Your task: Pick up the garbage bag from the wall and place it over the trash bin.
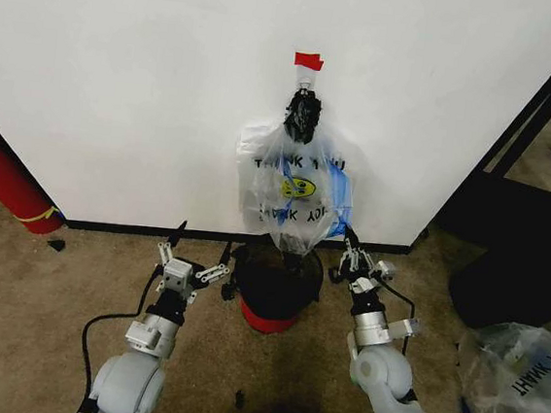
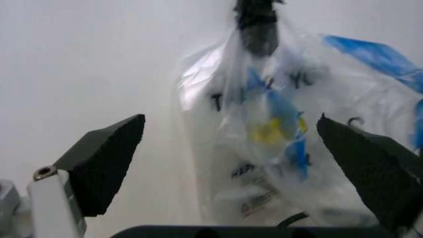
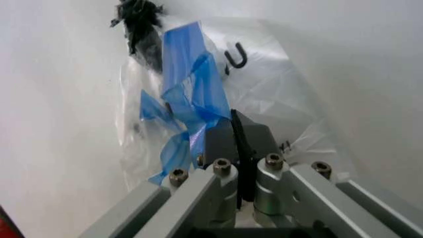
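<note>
Garbage bag hangs on the wall above the trash bin. Left gripper — fingers spread — beside the bin; right gripper — fingers pressed together, holding the bag's blue edge.

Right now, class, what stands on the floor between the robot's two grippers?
In the head view, the trash bin stands between the left gripper and the right gripper, with the garbage bag hanging just above it.

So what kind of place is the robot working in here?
Probably an indoor lab or workshop corner set up for testing: a bare white wall, worn carpet, a red cylinder with a yellow band leaning at the left, and dark equipment framing at the right.
</note>
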`<state>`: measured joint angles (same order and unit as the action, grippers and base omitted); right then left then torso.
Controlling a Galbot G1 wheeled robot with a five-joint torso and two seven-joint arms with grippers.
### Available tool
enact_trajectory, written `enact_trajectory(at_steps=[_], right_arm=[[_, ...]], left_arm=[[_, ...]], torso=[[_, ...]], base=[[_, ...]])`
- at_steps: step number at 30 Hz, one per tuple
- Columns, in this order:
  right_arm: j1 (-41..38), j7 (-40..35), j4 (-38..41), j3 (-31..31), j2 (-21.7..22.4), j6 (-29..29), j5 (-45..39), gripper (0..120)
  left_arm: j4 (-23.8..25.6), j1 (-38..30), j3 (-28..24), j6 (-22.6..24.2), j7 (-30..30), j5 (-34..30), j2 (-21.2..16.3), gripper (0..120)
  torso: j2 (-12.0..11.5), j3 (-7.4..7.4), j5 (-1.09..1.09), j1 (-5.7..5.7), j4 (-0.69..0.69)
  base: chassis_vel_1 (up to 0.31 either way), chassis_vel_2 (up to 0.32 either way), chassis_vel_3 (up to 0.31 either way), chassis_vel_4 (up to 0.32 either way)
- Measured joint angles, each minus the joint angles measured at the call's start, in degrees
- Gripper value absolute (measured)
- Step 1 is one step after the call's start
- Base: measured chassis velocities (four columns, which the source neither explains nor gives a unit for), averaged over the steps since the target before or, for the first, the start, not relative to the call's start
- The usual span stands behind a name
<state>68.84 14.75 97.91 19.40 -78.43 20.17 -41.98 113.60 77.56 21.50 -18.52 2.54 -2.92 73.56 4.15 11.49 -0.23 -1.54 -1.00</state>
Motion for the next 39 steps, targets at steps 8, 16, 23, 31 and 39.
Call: enact_trajectory(at_steps=[8, 16, 23, 31, 39], right_arm=[[-0.5, 1.0, -0.2, -0.5, 0.1, -0.6, -3.0, 0], [0.2, 1.8, -0.5, -0.4, -0.4, -0.2, -2.7, 0], [0.8, 2.2, -0.5, 0.1, -0.4, 1.0, 0.8, 0], [0.8, 2.2, -0.3, 0.2, -0.6, 1.2, 2.0, 0], [1.0, 2.1, -0.5, 0.4, -0.4, 1.5, 2.0, 0]], left_arm=[[-3.4, -8.1, -7.1, 5.8, 0.6, 0.1, -4.0, 100], [-10.9, -21.2, -19.0, 10.4, -1.7, 1.0, -5.9, 100], [-14.6, -28.4, -25.2, 15.6, -5.0, 4.1, -5.4, 95], [-21.0, -35.7, -28.8, 19.7, -6.8, 10.0, -5.6, 84], [-23.5, -37.3, -29.2, 22.0, -8.4, 12.0, -5.4, 60]], torso=[[0.0, 0.0, 0.01, 0.0, 0.02], [0.0, 0.01, 0.01, -0.01, -0.01], [0.0, 0.01, 0.02, -0.01, 0.01], [0.0, 0.01, 0.01, -0.01, 0.02], [0.0, 0.01, 0.01, -0.01, 0.02]], base=[[0.0, 0.0, 0.0, 0.0], [0.0, 0.0, 0.0, 0.0], [0.0, 0.0, 0.0, 0.0], [0.0, 0.0, 0.0, 0.0], [0.0, 0.0, 0.0, 0.0]])
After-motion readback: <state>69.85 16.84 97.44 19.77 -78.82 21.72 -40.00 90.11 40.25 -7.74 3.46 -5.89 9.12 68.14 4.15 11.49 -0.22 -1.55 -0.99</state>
